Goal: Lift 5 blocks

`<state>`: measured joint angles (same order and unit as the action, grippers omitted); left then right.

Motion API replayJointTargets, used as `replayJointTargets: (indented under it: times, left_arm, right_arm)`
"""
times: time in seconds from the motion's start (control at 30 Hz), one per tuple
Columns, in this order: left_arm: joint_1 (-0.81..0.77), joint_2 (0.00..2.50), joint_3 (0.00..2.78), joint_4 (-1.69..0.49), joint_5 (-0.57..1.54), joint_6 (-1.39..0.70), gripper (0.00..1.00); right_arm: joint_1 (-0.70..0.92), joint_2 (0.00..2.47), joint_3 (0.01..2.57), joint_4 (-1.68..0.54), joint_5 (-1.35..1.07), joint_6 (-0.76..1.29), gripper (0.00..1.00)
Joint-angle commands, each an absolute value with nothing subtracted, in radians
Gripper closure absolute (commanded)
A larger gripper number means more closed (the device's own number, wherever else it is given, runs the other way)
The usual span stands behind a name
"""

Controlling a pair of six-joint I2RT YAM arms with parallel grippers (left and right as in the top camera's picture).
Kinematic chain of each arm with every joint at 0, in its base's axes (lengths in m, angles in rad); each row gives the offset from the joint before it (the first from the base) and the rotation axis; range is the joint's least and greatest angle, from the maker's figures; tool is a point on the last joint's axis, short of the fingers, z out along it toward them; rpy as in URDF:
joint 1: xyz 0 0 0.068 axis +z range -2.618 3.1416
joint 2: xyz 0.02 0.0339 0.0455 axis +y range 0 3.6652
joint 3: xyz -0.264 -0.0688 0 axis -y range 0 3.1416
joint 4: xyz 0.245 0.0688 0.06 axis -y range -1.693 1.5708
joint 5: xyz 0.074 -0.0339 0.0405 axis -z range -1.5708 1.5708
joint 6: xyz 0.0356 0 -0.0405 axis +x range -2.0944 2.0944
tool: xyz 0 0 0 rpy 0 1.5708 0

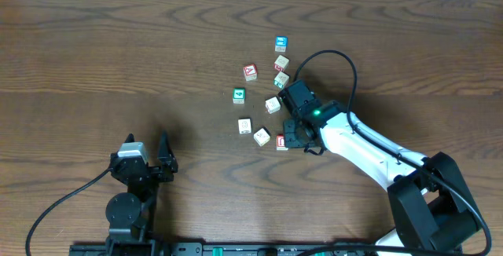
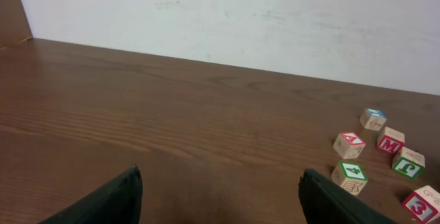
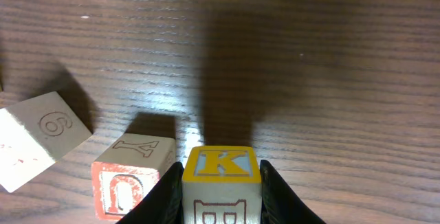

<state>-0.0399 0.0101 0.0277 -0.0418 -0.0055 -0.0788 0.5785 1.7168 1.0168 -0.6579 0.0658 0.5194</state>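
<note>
My right gripper is shut on a cream block with a yellow-framed "K" face, one finger pressed on each side. A dark shadow lies on the wood beyond it. Just left of it stands a block with a red-outlined face, close to the left finger. A cream "6" block lies farther left. In the overhead view the right gripper covers the held block, with the red-faced block and other cream blocks around it. My left gripper is open and empty, far from them.
Other cubes lie behind the cluster: a green-faced one, a red "A" one, a blue-topped one and two more. The right arm's black cable loops over the table.
</note>
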Motion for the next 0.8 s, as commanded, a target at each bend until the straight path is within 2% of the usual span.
replayJointTargets:
  times: [0.0,0.1,0.77]
  left_arm:
    - [-0.035,0.004,0.004,-0.074,-0.012,-0.084,0.27]
    - [-0.035,0.004,0.004,-0.074,-0.012,-0.084,0.27]
    - [-0.035,0.004,0.004,-0.074,-0.012,-0.084,0.27]
  right_arm:
    - [0.587,1.720,1.005,-0.659,0.070,0.538,0.75]
    - [0.587,1.720,1.003,-0.665,0.070,0.538,0.68]
    - [0.573,1.719,1.016,-0.643,0.081,0.537,0.55]
